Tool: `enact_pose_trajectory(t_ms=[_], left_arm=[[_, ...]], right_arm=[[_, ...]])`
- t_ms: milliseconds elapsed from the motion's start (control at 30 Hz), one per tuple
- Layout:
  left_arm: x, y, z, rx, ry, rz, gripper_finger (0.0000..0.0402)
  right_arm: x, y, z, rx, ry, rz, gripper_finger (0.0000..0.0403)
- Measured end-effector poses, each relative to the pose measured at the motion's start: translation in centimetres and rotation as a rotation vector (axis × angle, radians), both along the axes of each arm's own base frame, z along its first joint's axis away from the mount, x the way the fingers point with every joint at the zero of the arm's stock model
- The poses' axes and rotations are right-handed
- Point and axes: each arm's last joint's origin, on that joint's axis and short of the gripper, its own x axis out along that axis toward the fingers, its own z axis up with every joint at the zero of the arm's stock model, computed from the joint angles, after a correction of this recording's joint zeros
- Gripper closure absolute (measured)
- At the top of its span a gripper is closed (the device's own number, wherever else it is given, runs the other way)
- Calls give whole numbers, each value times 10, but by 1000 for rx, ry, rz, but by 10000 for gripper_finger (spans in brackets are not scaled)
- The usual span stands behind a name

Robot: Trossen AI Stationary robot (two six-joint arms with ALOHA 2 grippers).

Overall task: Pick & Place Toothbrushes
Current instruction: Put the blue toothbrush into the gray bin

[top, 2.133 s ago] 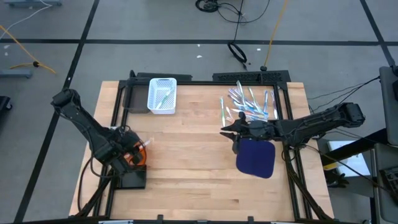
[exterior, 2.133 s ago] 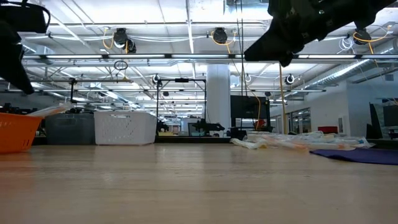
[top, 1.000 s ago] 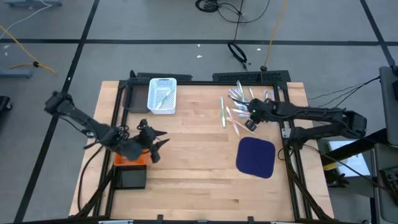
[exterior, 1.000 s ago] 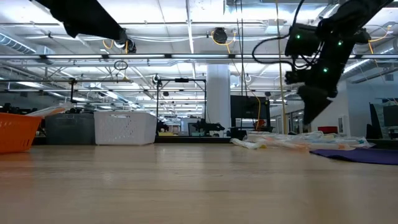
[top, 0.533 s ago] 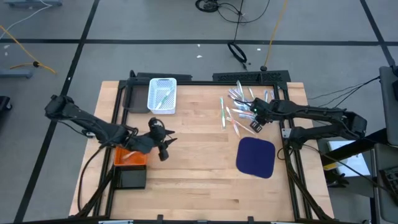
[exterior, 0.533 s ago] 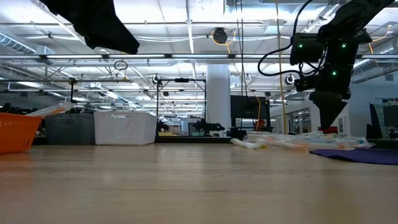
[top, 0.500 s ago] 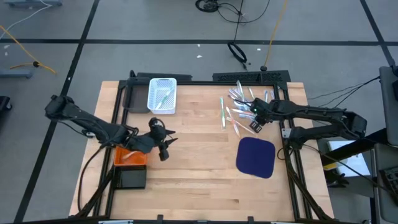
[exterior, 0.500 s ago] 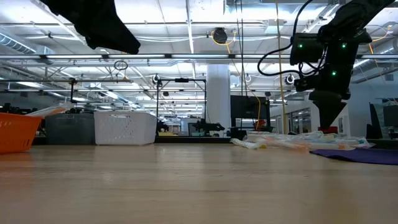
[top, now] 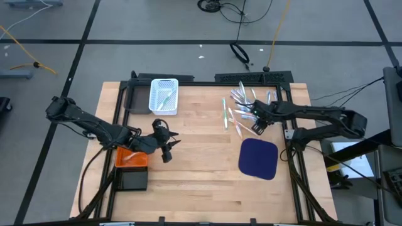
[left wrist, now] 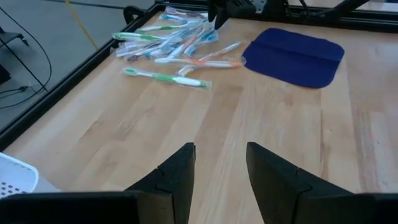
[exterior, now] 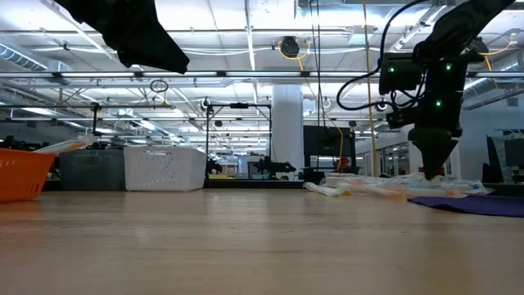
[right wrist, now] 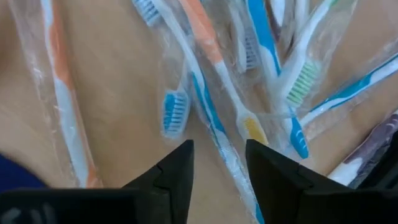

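The toothbrushes [top: 246, 102], thin sticks in clear wrappers, lie in a loose pile [left wrist: 174, 37] on the wood at the table's far right. My right gripper [top: 255, 125] points steeply down at the near edge of the pile, just above it [exterior: 431, 172]. Its fingers are open [right wrist: 219, 158] on either side of a blue-and-white toothbrush [right wrist: 214, 121]; I cannot tell whether they touch it. My left gripper [top: 168, 148] hangs open [left wrist: 221, 158] over the table's left middle, with nothing between its fingers. The white basket [top: 164, 95] stands at the far left with one toothbrush in it.
A dark blue cloth [top: 258, 157] lies flat near the right gripper, on its near side. An orange basket [top: 130, 157] and a black box [top: 134, 180] sit at the near left, beside the left gripper. Bare wood stretches between the two arms.
My left gripper has moved a little toward the table's right, away from the orange basket. My right gripper has tipped to point more steeply down, and its fingertips have sunk toward the toothbrush pile.
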Motion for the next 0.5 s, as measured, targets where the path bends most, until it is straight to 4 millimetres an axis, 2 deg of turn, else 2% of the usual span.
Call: enact_pose_trajectory(t_ms=[367,500], left_arm=[[0,0,0,1,0,-1,254],[0,0,0,3,1,-2,254]], right_arm=[[6,-3,-23,23,61,26,262],[7,-4,-27,21,73,24,280]])
